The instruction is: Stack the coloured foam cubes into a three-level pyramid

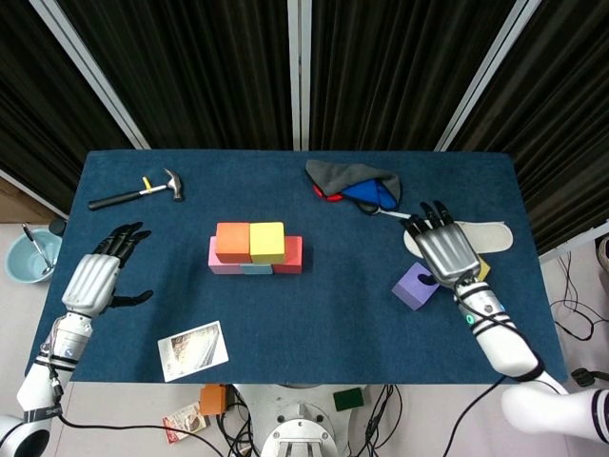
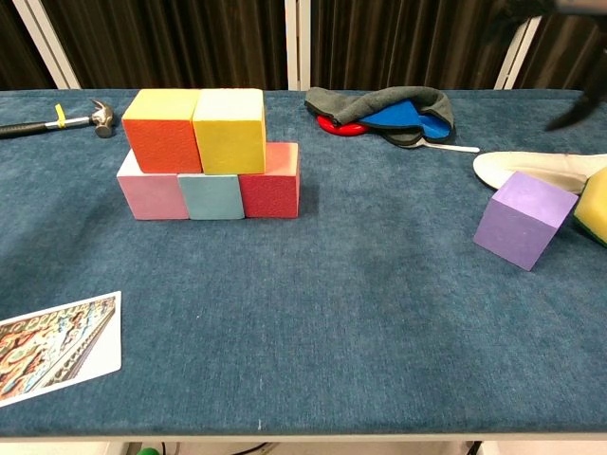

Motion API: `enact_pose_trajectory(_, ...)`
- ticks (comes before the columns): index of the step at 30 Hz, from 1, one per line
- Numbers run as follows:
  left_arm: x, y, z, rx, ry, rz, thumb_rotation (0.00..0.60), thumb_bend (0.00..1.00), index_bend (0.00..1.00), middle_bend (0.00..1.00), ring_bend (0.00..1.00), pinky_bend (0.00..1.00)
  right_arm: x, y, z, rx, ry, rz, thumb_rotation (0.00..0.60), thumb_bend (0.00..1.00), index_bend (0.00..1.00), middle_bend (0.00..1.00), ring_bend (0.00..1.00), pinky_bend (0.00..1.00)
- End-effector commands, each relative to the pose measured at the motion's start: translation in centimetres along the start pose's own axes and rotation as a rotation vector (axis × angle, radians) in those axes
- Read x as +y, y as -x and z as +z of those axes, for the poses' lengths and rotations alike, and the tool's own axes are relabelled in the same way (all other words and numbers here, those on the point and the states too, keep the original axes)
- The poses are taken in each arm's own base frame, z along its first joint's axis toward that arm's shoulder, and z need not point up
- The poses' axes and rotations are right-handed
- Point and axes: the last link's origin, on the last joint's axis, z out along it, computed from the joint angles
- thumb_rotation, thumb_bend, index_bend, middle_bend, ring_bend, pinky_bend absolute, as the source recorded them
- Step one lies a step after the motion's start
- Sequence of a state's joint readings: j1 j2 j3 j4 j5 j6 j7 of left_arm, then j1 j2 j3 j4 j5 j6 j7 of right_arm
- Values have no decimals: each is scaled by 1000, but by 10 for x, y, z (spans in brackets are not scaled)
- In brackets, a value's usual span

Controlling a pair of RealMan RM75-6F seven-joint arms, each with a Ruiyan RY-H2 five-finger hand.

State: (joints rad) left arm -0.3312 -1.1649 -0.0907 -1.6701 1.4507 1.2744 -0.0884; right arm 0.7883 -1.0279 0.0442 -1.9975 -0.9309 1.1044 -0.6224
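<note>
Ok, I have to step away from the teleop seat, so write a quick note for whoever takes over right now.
Left hand: open, empty, over the table's left edge.
Right hand: open, empty, above the purple cube.
Done: pink cube, light blue cube and red cube form the base; orange cube and yellow cube sit on top.
Left: one cube for the third level. The purple cube lies free on the right.

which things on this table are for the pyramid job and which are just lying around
For the job: pink cube, light blue cube, red cube, orange cube, yellow cube, purple cube.

Lying about: hammer, photo card, slipper, grey cloth, yellow sponge.
</note>
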Motion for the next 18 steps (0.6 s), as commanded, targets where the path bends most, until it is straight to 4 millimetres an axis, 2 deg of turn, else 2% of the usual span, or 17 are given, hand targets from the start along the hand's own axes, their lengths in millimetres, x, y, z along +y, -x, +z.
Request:
enact_pose_trajectory(1,7,-3,0,-1,9,9,596,106,131,59,32,177,45,39,-38,-103,-26,-91,600,0,193,169,11,0)
enact_pose_trajectory(5,17,-5,-1,0,20,13,595,106,131,59,31,178,55,61,-35,-114,-88,-182,600,0,195,153,10,0)
enact_pose_trajectory(10,22,-6,-2,-6,11,14,593,106,132,59,31,179,53,81,-20,-98,-170,-242,600,0,196,125,4,0)
enact_pose_trajectory(18,23,-6,-4,-12,-7,9,594,106,131,59,31,178,39,95,4,-51,-280,-304,600,0,194,108,2,0)
